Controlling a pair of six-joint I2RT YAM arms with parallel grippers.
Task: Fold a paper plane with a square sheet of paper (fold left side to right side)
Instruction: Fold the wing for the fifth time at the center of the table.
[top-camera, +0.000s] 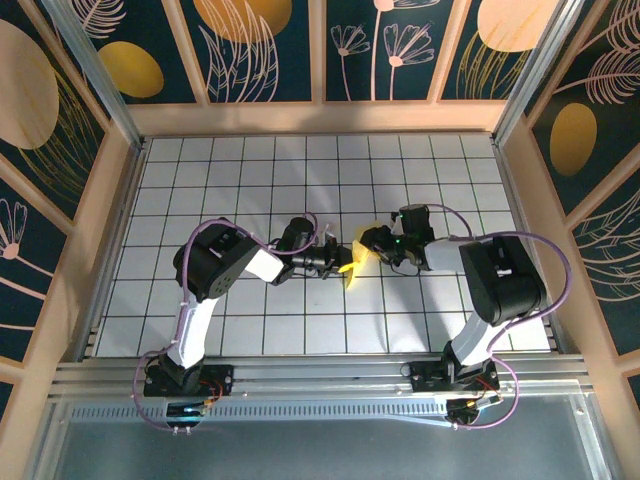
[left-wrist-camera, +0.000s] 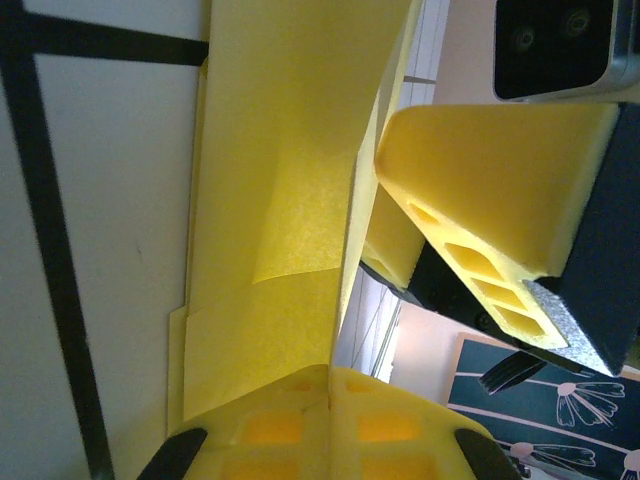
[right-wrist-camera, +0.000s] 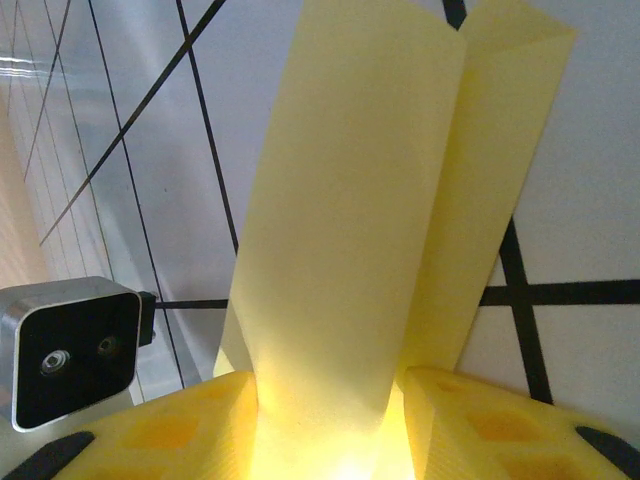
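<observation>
The sheet of paper (top-camera: 352, 263) is a folded pale-yellow shape held up off the table between the two grippers at mid-table. My left gripper (top-camera: 335, 262) comes in from the left. Its yellow pads are pressed together on the paper's (left-wrist-camera: 280, 150) lower edge, at the left gripper's (left-wrist-camera: 330, 375) tips. My right gripper (top-camera: 368, 245) comes in from the right. The right gripper (right-wrist-camera: 330, 400) has its pads apart, and a bulging fold of the paper (right-wrist-camera: 350, 200) rises through the gap, brushing both pads. One right finger (left-wrist-camera: 490, 170) shows close beside the paper in the left wrist view.
A white table with a black grid (top-camera: 250, 180) lies under both arms, walled by a wooden frame (top-camera: 320, 118). The left wrist camera housing (right-wrist-camera: 70, 345) sits close to the right gripper's left side. The two arms nearly touch at the centre.
</observation>
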